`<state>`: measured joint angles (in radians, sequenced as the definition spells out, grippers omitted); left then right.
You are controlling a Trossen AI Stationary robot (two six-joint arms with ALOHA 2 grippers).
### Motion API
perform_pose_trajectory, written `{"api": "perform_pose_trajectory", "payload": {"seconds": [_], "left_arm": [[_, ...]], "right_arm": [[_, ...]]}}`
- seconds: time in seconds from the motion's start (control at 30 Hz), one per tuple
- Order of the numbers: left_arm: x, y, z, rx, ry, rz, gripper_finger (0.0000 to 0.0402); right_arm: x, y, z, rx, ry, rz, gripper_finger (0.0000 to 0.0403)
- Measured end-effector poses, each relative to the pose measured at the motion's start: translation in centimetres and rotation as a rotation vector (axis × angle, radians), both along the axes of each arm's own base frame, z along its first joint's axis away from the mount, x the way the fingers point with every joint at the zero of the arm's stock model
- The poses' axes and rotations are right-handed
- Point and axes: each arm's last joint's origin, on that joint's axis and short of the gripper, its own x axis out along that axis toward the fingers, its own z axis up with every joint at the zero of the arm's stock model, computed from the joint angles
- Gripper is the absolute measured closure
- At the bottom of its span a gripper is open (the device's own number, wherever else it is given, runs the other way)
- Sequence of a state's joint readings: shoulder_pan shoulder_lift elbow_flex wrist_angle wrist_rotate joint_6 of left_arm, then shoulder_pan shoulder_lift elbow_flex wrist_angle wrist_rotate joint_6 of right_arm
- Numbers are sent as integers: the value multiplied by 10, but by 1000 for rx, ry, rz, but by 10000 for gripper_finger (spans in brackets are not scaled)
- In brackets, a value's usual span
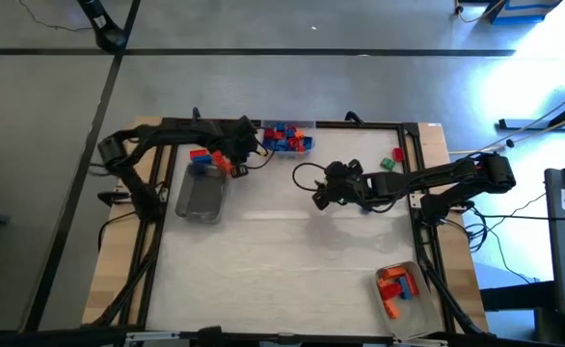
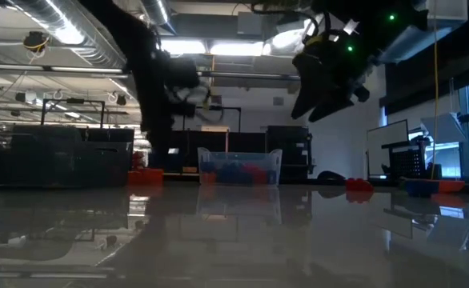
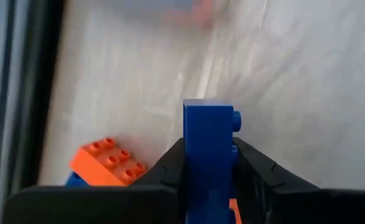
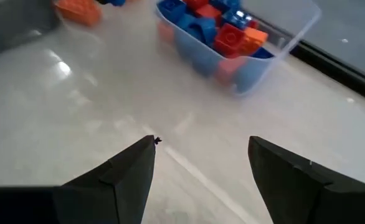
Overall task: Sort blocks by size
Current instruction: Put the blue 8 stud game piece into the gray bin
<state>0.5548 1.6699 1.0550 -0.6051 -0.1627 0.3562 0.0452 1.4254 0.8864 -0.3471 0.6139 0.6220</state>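
Table (image 1: 292,251) glossy white; left claw (image 3: 208,163) grips blue block (image 3: 207,155).

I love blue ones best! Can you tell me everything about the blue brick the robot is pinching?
The blue brick looks like shiny, smooth plastic. It stands on end between the left gripper's two dark fingers, which press its flat sides. Round studs stick out sideways near its upper corner. Its lower part shows between the fingers. An orange brick lies on the pale table behind it, apart from it. From above, this happens a little left of the table's centre, but there the brick itself is too small to pick out.
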Motion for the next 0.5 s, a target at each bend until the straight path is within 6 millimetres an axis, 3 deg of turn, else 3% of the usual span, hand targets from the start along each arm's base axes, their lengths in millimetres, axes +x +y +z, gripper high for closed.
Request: {"api": "perform_pose_trajectory", "payload": {"seconds": [0.27, 0.5], "left_arm": [[-7, -60, 79, 53, -297, -143, 324], [-10, -105, 121, -2, -584, -354, 325]], "right_arm": [[8, 1, 8, -99, -21, 111, 145], [31, 6, 29, -222, -213, 414, 145]]}}
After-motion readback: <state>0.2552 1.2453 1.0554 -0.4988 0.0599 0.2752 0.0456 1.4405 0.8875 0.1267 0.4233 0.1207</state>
